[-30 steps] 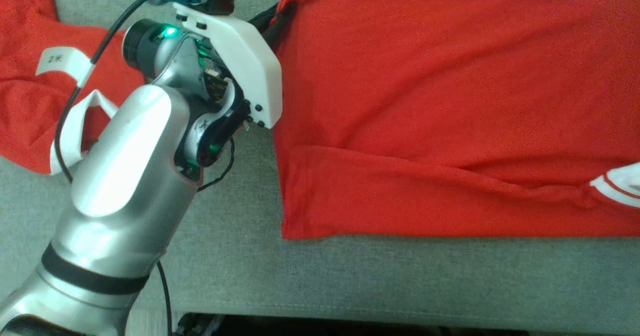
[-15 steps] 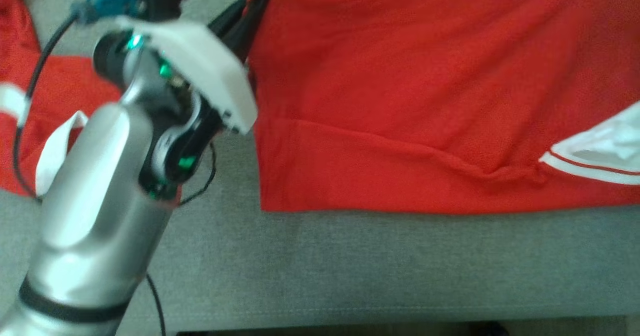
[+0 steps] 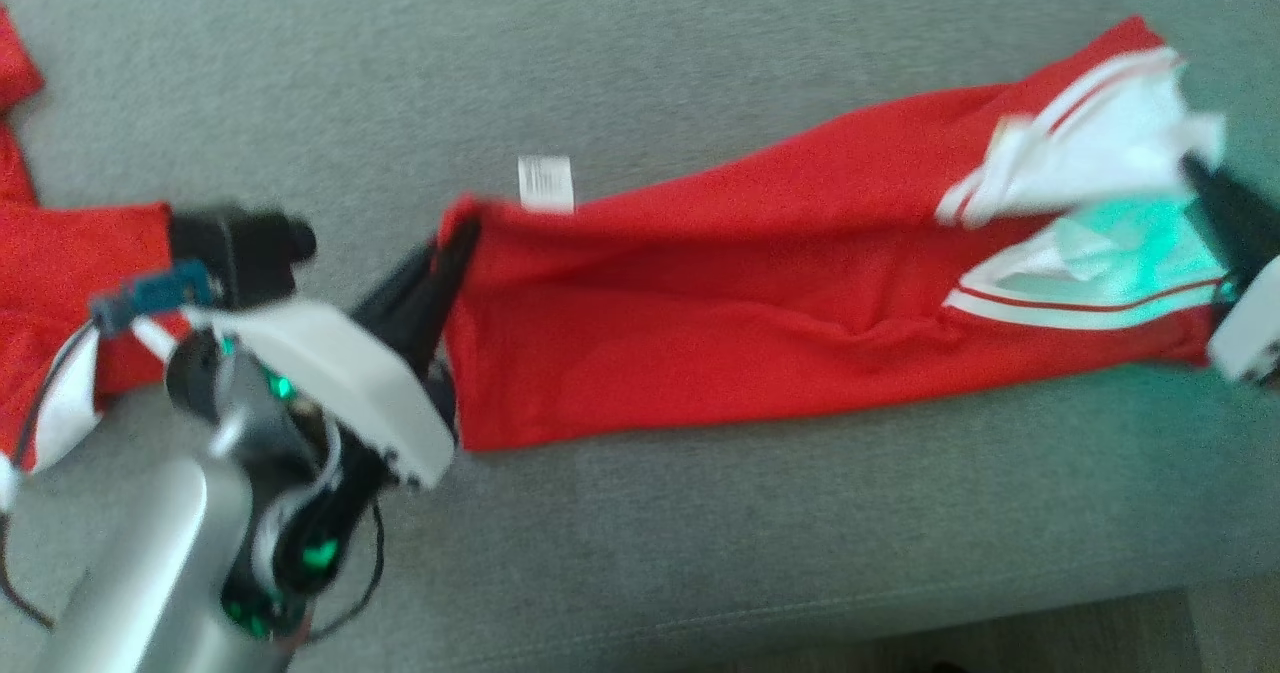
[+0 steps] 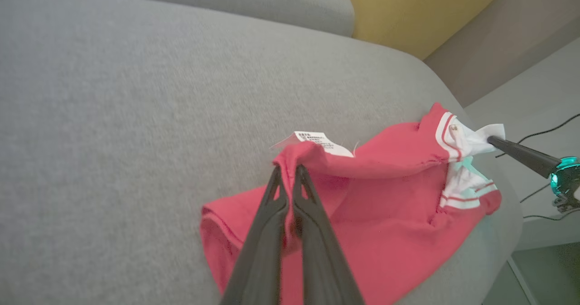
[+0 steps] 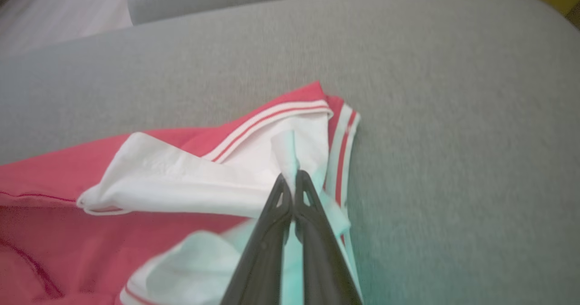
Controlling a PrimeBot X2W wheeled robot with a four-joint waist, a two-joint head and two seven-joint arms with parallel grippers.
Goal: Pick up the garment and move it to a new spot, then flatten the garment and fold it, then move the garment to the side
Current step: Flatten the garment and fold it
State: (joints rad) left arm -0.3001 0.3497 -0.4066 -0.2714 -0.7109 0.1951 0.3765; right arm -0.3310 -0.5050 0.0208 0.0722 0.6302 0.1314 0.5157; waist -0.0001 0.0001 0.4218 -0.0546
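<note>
Head view: the red knit garment (image 3: 700, 333) with white, red-striped collar trim lies stretched on the grey fabric sofa cushion (image 3: 700, 53). Its long axis runs left to right, rising slightly rightward, with the collar end at the right. A small white sewn-in label (image 3: 545, 183) sticks out at its far left corner; the print is too blurred to read. The left gripper (image 3: 450, 248) is pressed together on the garment's left corner, and the right gripper (image 3: 1195, 173) pinches the white collar. A second red cloth (image 3: 60, 273) lies at the left edge.

Left wrist view: the closed fingers nip the red edge just beside the label, whose printed lines are too small to read.

Right wrist view: the fingers, pressed together, clamp a twist of white collar fabric.
</note>
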